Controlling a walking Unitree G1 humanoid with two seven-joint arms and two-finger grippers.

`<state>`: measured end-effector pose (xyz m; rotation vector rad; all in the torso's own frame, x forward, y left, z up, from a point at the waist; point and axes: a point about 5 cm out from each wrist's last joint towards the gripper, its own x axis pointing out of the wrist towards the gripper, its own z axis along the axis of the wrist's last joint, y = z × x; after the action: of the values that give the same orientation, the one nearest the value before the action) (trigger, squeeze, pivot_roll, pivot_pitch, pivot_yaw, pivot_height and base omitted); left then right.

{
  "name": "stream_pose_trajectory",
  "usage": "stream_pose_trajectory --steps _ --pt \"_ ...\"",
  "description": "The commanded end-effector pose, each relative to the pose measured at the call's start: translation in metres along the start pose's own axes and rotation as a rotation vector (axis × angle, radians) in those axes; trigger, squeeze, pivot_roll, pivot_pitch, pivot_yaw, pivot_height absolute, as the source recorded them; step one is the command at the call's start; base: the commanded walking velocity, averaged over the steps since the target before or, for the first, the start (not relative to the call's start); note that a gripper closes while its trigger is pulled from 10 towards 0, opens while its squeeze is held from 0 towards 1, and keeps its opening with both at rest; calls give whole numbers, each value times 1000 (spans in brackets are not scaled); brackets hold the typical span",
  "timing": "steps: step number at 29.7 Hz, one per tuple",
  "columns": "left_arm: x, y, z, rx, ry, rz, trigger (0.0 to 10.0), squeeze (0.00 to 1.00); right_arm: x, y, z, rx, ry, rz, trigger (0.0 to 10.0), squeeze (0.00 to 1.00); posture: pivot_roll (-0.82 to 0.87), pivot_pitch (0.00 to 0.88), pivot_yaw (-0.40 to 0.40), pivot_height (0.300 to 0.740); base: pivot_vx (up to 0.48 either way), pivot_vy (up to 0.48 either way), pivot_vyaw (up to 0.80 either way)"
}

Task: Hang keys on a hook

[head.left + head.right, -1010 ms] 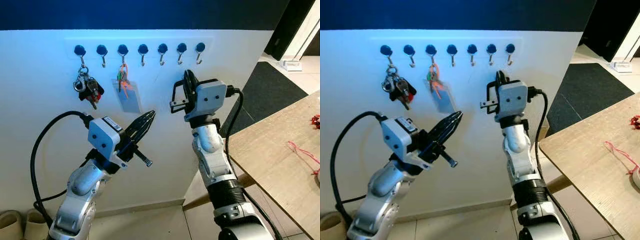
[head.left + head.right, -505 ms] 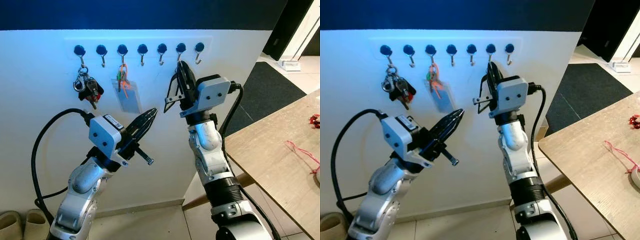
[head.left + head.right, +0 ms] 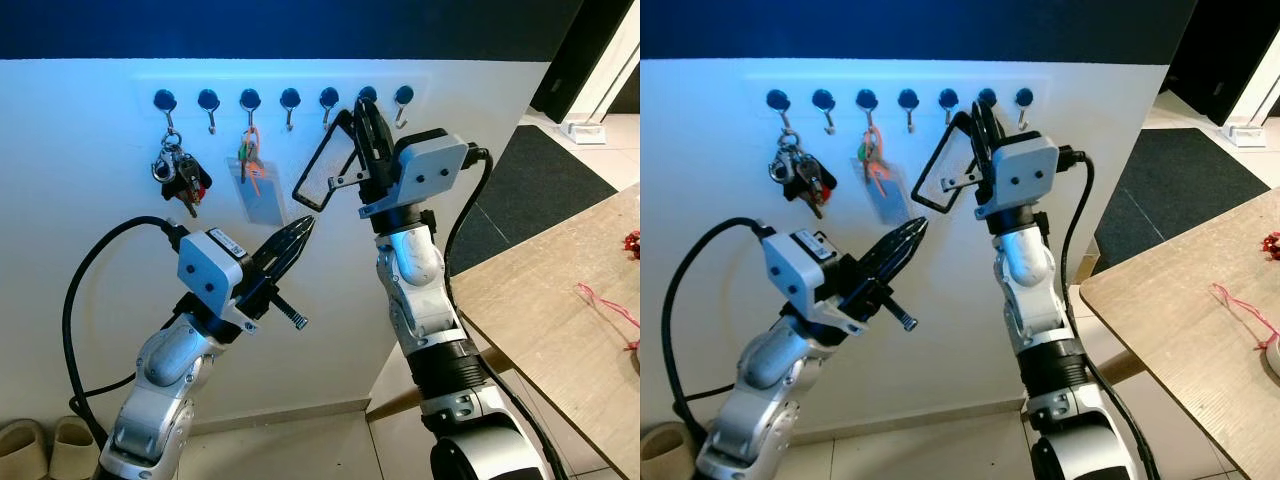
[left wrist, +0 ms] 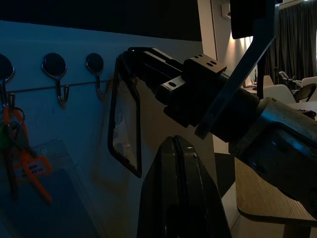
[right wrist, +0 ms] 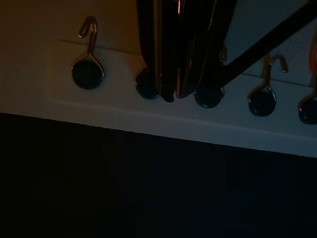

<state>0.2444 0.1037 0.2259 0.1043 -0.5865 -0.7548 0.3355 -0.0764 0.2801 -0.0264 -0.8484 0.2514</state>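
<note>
A white rail on the wall carries a row of hooks (image 3: 290,98) with dark round bases. A bunch of keys (image 3: 178,175) hangs from the leftmost hook, and orange and green keys with a clear tag (image 3: 258,190) hang from the third. My right gripper (image 3: 362,110) is raised to the rail near the sixth hook (image 3: 367,95), shut on a black-framed clear tag (image 3: 322,168) that sticks out to its left. The frame (image 4: 126,134) also appears in the left wrist view. My left gripper (image 3: 303,230) is shut and empty, lower down, pointing at the wall.
A wooden table (image 3: 560,320) with a red string (image 3: 605,300) on it stands at the right. A dark mat (image 3: 545,165) lies on the floor beyond it. Slippers (image 3: 40,445) sit by the wall at bottom left.
My right gripper has risen to the hook rail and tipped over, swinging the black-framed tag up and out to the left. The left arm has stayed put.
</note>
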Motion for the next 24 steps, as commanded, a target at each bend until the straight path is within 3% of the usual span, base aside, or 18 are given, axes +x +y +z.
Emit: stream_pose_trajectory --steps 1,24 --pt "2 -3 2 2 -6 -23 10000 0 2 -6 2 -10 -8 -24 10000 0 59 87 -60 740 0 0 0" --pt "4 -4 1 9 3 -42 10000 0 -17 -16 -7 -19 62 -99 10000 0 55 98 -51 740 0 0 0"
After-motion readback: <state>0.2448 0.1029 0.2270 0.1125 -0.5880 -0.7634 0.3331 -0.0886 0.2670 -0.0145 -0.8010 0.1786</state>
